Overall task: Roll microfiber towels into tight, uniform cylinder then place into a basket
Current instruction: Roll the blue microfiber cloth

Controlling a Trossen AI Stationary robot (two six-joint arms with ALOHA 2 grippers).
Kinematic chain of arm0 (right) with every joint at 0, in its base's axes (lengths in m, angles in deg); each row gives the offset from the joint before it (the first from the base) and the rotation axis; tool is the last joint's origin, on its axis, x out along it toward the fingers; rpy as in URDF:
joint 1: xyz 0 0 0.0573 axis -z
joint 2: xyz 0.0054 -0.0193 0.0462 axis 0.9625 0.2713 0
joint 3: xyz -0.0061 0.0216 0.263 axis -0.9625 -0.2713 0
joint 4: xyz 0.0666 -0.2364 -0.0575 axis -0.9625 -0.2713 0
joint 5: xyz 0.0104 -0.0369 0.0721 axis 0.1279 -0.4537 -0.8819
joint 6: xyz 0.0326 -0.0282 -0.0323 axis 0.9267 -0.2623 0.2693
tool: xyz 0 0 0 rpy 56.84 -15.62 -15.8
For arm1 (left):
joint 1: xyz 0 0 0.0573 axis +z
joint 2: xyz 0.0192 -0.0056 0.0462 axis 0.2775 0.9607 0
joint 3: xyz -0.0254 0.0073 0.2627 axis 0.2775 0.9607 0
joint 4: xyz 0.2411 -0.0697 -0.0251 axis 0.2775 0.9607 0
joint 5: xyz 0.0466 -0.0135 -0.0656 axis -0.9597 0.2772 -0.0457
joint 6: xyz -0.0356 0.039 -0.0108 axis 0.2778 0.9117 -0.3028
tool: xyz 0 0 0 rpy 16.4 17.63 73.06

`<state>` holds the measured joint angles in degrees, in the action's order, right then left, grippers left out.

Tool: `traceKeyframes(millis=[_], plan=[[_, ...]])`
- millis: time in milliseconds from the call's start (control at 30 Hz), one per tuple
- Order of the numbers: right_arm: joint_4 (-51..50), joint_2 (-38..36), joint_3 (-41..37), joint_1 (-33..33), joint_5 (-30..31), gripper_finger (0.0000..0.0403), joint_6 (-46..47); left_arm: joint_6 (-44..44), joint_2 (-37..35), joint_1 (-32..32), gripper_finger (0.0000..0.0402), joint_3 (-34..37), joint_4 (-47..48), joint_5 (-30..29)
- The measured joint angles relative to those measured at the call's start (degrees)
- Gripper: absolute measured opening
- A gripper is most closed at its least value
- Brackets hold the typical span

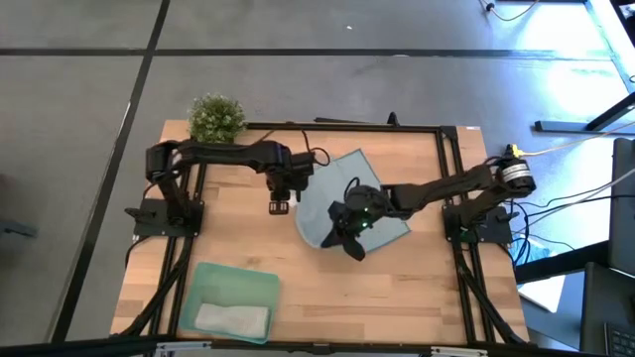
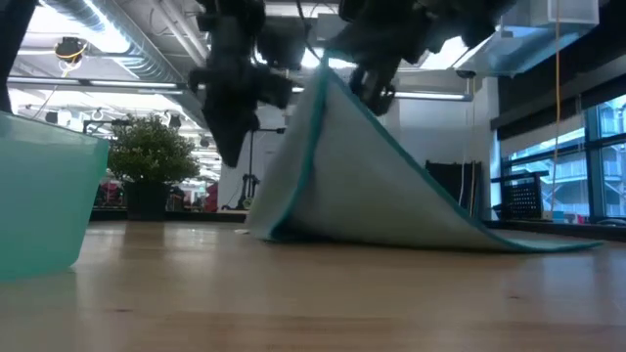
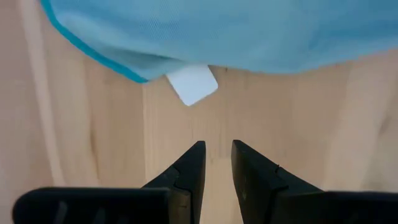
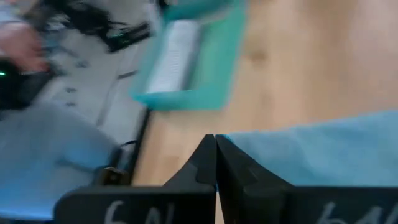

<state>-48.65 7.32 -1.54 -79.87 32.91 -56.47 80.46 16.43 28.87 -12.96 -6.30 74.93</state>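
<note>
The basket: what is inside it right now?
The basket holds one pale grey towel, lying along one end. The rest of its floor shows bare. The blue towel is outside, lifted by the right gripper.

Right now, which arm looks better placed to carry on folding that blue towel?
The right, probably. Its fingers are shut on the blue towel's edge and hold it lifted off the table. The left fingers hang just apart beside the towel's white tag, gripping nothing.

Bright overhead light; right wrist view motion-blurred, window glare behind.
</note>
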Motion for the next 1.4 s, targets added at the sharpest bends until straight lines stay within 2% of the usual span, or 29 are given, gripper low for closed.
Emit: traceKeyframes(millis=[100, 233, 533, 1000, 1133, 1300, 1400], plan=[[-7.6, -3.2, 0.8, 1.4, 4.7, 0.0000, -1.8, 0.2, -3.0, 0.0, 0.0073, 0.0, -0.7, 2.1], [-11.9, -8.0, 0.9, 4.3, 9.7, 0.0000, -2.0, 0.2, -5.4, -1.1, 0.0073, -0.1, -3.3, 6.9], [-12.4, -11.5, 0.9, 10.7, 17.6, 0.0000, -0.2, -1.0, -5.6, -6.4, 0.0073, 0.0, -16.0, 6.7], [-9.3, -11.6, 0.9, 22.4, 21.2, 0.0000, -0.2, -19.3, -5.0, -9.5, 0.0073, 0.0, -26.4, -15.2], [-8.3, -11.6, 0.9, 24.4, 21.3, 0.0000, 1.0, -24.1, -4.9, -9.5, 0.0073, 0.0, -29.0, -18.6], [-6.6, -11.6, 0.9, 25.5, 21.3, 0.0000, 0.8, -27.1, -1.4, -10.3, 0.0073, 0.1, -31.5, -22.6], [-6.7, -11.6, 0.9, 25.7, 20.2, 0.0000, -1.4, -27.1, 0.5, -11.2, 0.0073, 0.0, -31.5, -22.8]])
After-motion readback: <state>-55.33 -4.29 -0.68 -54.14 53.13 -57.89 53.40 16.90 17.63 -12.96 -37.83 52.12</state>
